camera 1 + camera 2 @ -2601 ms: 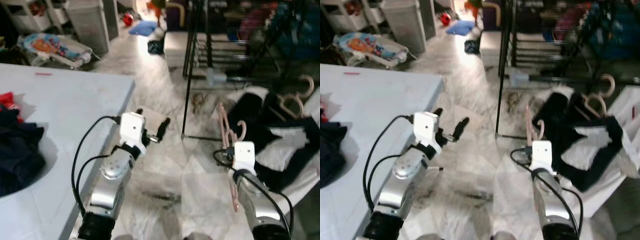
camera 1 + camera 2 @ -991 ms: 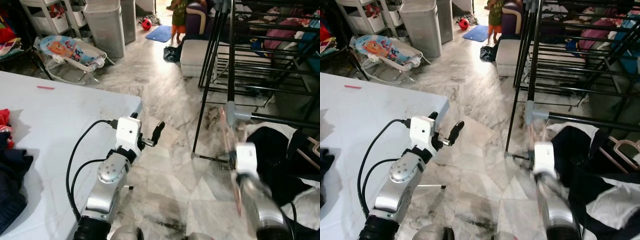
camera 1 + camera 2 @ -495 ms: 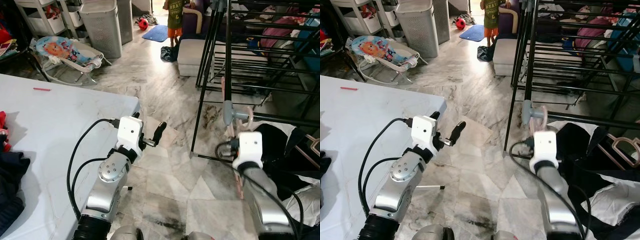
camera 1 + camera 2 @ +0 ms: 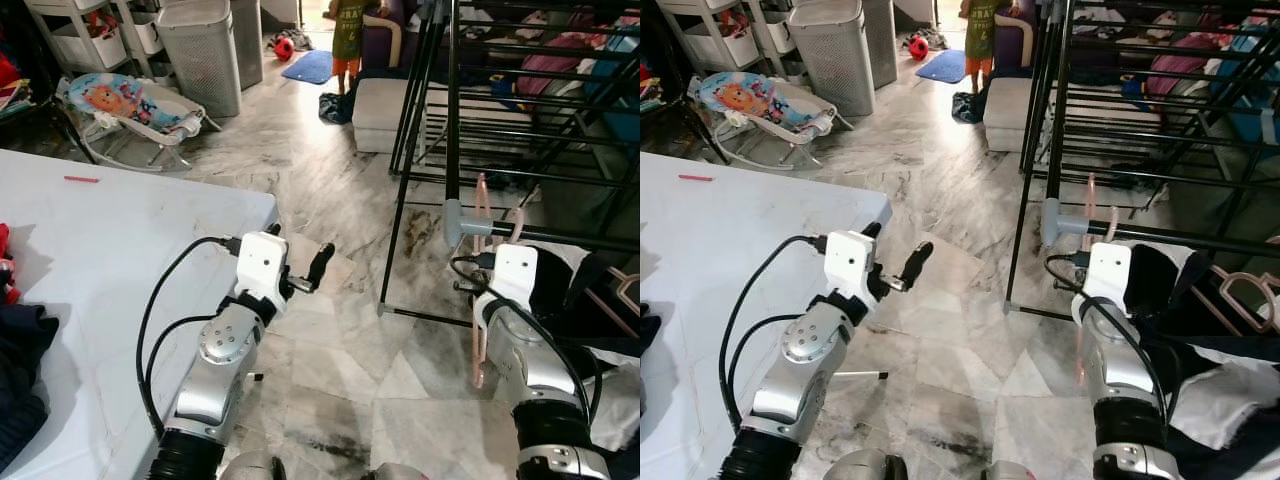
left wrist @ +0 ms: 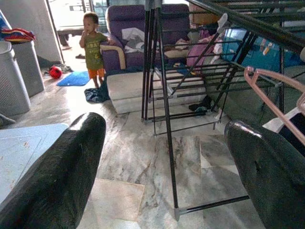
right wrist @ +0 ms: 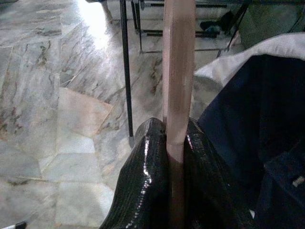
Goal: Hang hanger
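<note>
Gripping the thin pink plastic hanger (image 6: 178, 71) by its lower bar, my right hand (image 6: 175, 143) is clamped tight beside the black metal drying rack (image 4: 452, 100). It looks light, stiff and slick, so I'd keep hold there. My left hand (image 5: 167, 157) hangs spread apart.

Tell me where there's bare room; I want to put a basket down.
Bare marble floor lies between the white table and the drying rack. The table's far end is bare too. Crowded: clothes heap by the right gripper holding the pink hanger.
</note>
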Robot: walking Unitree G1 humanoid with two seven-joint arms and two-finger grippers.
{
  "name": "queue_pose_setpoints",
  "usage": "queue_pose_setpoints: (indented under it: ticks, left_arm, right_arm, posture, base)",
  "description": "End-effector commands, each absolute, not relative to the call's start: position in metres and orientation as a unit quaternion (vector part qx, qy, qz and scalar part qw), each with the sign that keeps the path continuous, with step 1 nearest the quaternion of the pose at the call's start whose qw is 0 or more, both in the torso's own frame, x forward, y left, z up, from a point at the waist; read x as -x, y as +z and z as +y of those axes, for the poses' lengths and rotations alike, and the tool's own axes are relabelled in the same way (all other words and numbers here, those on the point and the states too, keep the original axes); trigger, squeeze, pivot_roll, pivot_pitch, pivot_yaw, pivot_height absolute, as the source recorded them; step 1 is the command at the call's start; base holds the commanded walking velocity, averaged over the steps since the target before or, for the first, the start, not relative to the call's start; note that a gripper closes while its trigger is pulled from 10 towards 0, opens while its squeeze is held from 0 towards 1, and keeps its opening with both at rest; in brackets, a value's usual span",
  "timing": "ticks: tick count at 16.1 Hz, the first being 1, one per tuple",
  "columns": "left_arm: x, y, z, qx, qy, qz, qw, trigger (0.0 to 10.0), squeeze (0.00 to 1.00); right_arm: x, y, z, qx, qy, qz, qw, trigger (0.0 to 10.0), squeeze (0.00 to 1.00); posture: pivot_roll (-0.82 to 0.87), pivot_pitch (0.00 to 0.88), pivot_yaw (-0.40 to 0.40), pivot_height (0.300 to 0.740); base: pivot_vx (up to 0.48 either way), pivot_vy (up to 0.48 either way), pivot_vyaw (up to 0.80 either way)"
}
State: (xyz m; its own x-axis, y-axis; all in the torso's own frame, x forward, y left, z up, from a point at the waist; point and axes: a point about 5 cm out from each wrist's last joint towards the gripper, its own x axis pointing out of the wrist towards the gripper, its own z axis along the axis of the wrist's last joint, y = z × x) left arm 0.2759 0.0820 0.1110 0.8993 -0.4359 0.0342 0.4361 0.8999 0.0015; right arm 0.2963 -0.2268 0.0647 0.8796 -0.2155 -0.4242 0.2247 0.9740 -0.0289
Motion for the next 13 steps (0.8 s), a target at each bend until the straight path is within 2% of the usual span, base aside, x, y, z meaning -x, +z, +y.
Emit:
queue_pose_setpoints:
  ticks: [1,5,6,7,8,13]
  left_arm:
    - [-0.277,0.111,0.083,-0.004,-0.22,-0.014,0.975,10.0,0.0]
    - [-0.277,0.105,0.083,-0.006,-0.221,0.002,0.975,10.0,0.0]
    - [-0.277,0.103,0.083,-0.014,-0.225,0.007,0.974,10.0,0.0]
    - [-0.277,0.102,0.082,-0.015,-0.226,0.009,0.974,10.0,0.0]
    - [-0.279,0.101,0.081,-0.019,-0.227,0.01,0.974,10.0,0.0]
    - [-0.277,0.099,0.076,-0.028,-0.233,0.011,0.972,10.0,0.0]
  right_arm:
    - [-0.293,0.052,-0.226,-0.019,-0.107,0.257,0.96,10.0,0.0]
    - [-0.29,0.038,-0.216,-0.02,-0.088,0.283,0.955,10.0,0.0]
    - [-0.289,0.036,-0.212,-0.024,-0.08,0.279,0.957,10.0,0.35]
    - [-0.289,0.037,-0.212,-0.014,-0.077,0.271,0.959,10.0,1.0]
    - [-0.291,0.041,-0.211,0.013,-0.065,0.254,0.965,10.0,1.0]
    - [-0.291,0.039,-0.213,0.032,-0.048,0.243,0.968,10.0,1.0]
  posture:
    - [-0.02,0.0,0.012,0.74]
    - [-0.01,0.0,0.013,0.74]
    - [-0.02,0.0,0.026,0.74]
    - [-0.02,0.0,0.029,0.74]
    - [-0.02,0.0,0.036,0.74]
    - [-0.02,0.0,0.04,0.74]
  base:
    - [0.0,0.0,0.0]
    - [0.0,0.0,0.0]
    - [0.0,0.0,0.0]
    - [0.0,0.0,0.0]
    - [0.0,0.0,0.0]
    - [0.0,0.0,0.0]
